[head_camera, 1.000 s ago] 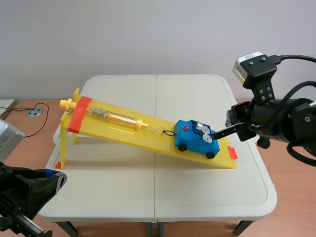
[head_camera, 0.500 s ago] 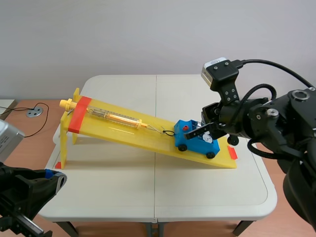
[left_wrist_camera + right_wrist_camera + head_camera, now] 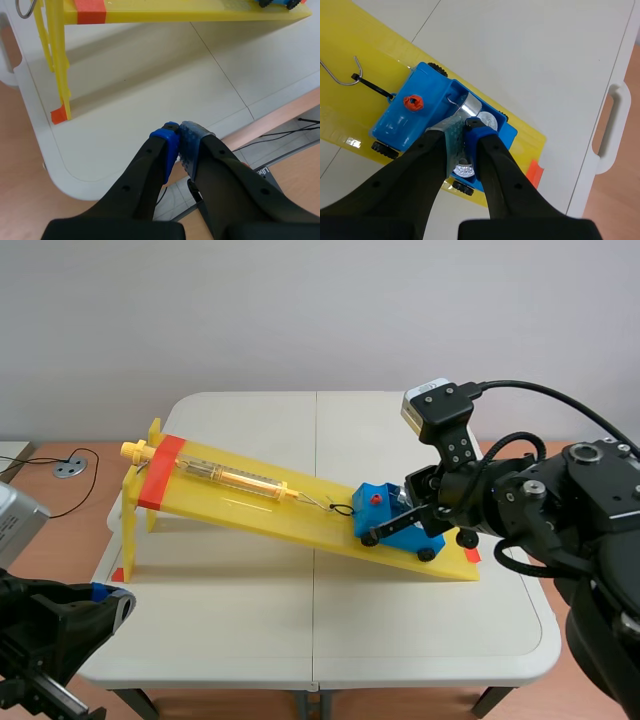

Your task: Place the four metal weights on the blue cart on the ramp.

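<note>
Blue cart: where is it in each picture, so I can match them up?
Scene view: blue cart at the yellow ramp's low end.
Left wrist view: cart barely showing, at the ramp's far end.
Right wrist view: cart close up, on the ramp.
Shared landmark: the yellow ramp.

Blue cart (image 3: 405,127), silver weights (image 3: 471,106) and yellow ramp (image 3: 355,60) under your right gripper (image 3: 462,124).
Your right gripper's fingers are black; one pad (image 3: 451,135) is grey-green and dotted, the other bright blue. Just under them the cart is plain blue, with black ribbed wheels (image 3: 380,147) and a red knob (image 3: 413,103) ahead of the tips. The weights in it are shiny silver. The ramp below is glossy yellow, with an orange-red patch (image 3: 535,172) beside the gripper, and the table (image 3: 545,50) past it is off-white. Your left gripper (image 3: 178,131) is black too, with blue pads, dots showing on one, over the same off-white table.
</note>
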